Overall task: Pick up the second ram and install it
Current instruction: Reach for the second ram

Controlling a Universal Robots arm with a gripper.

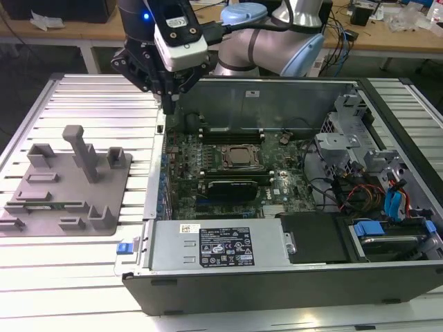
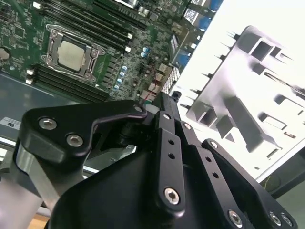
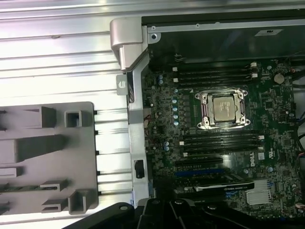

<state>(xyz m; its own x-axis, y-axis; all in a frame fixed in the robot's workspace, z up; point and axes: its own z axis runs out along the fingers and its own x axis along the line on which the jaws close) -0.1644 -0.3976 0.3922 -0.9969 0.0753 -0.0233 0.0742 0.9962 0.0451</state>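
Exterior view: our black gripper [image 1: 169, 100], jaws pinched together and empty, hangs by the wall of the metal computer case [image 1: 291, 93]; we'd open wide, squared to the thin green ram stick [image 3: 21, 187] in the grey plastic tray [image 1: 69, 187]

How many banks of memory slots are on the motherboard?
2. One bank lies between the processor and the case wall, the other between the processor and the black card.

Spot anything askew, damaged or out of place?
Nothing stands out. The grey tray lies flat beside the open case, the second ram sits in a tray slot, and the gripper hangs above the case's edge.
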